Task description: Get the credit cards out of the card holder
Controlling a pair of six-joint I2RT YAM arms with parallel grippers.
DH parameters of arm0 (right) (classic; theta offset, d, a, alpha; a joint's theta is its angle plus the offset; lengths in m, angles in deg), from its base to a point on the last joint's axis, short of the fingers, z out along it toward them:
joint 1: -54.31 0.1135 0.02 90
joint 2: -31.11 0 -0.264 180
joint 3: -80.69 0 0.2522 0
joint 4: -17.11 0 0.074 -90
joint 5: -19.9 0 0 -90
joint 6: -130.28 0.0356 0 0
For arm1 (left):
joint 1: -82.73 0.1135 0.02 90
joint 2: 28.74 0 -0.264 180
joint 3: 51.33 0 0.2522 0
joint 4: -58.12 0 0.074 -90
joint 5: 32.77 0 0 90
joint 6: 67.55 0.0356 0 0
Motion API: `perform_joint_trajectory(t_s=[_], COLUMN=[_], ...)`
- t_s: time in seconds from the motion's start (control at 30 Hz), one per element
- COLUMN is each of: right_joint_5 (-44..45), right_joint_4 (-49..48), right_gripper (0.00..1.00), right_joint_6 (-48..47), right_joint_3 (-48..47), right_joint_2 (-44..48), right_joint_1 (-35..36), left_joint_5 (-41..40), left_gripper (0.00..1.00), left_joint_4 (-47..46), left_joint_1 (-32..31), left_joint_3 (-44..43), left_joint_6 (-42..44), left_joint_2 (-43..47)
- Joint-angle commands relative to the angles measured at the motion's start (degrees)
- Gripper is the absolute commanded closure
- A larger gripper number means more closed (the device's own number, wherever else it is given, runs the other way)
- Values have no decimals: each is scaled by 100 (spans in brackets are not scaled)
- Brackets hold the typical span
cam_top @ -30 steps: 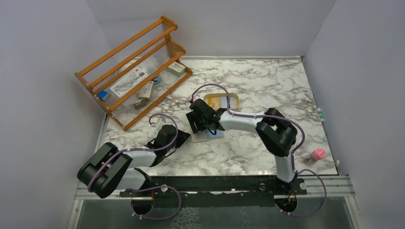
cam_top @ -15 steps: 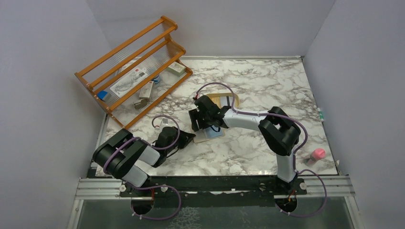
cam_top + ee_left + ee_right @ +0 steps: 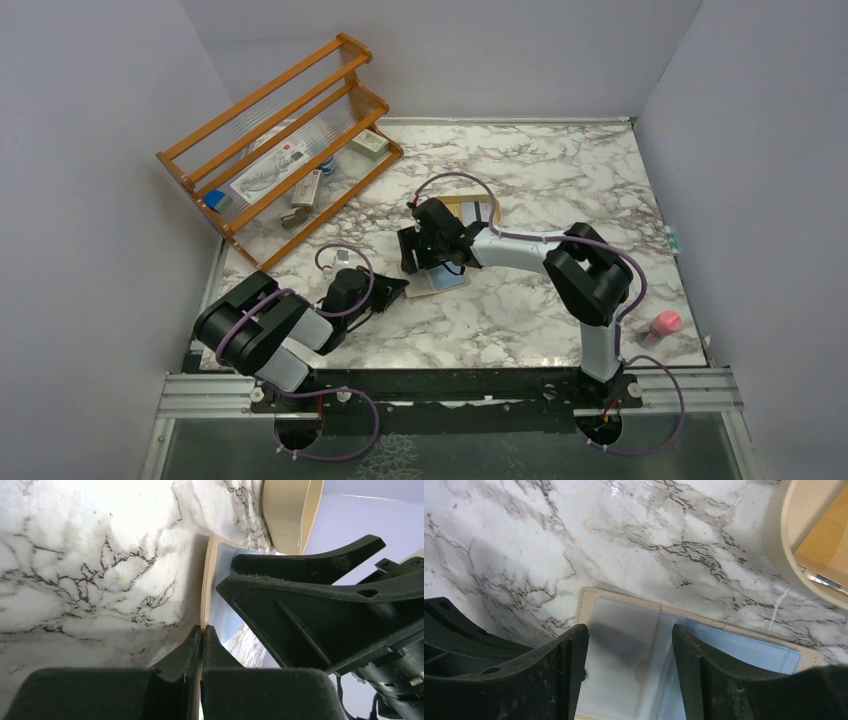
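The tan card holder [image 3: 445, 283] lies open on the marble table, light blue inside. My left gripper [image 3: 396, 289] is shut on its left tan edge [image 3: 205, 585]. My right gripper [image 3: 418, 262] hovers open just over it, its fingers [image 3: 566, 675] on either side of the frosted clear sleeve [image 3: 624, 635], beside the blue pocket [image 3: 749, 650]. I cannot make out a card inside the sleeve. A yellow-orange card [image 3: 460, 212] lies in the cream oval tray [image 3: 493, 224], with a whitish-blue piece [image 3: 484, 211] beside it. The right fingers [image 3: 300, 562] show in the left wrist view.
The tray rim [image 3: 776, 545] is close behind the holder. A wooden rack [image 3: 280, 140] holding small items stands at the back left. A pink object [image 3: 665, 323] sits near the right front edge. Grey walls enclose the table.
The right gripper has stayed over the holder. The left arm's elbow has drawn in toward its base while its gripper stays on the holder's edge.
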Motion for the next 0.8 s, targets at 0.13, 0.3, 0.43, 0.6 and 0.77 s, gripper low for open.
perform_joint_trajectory(t_s=[0.13,0.3,0.43,0.6,0.77], right_joint_5=[-38,356,672,1069,1609], right_joint_4=[749,957,1190,1475,1787], right_gripper=[32,32,32,32,32], right_joint_6=[-129,-372,-626,-914,-1068], right_joint_3=[422,329,252,72,-187], right_joint_2=[-675,-643,-502,-378,-439], right_joint_1=[-31,-34,-21,33,199], left_joint_5=[-225,-216,-194,-190,-190], left_gripper=[100,100,100,100,100], left_joint_4=[295,290,295,295,294], left_joint_1=[-2,-2,-2,-3,-10], left_joint_3=[410,355,294,262,252], left_joint_6=[70,170,242,293,310], left_joint_2=[337,318,291,282,306])
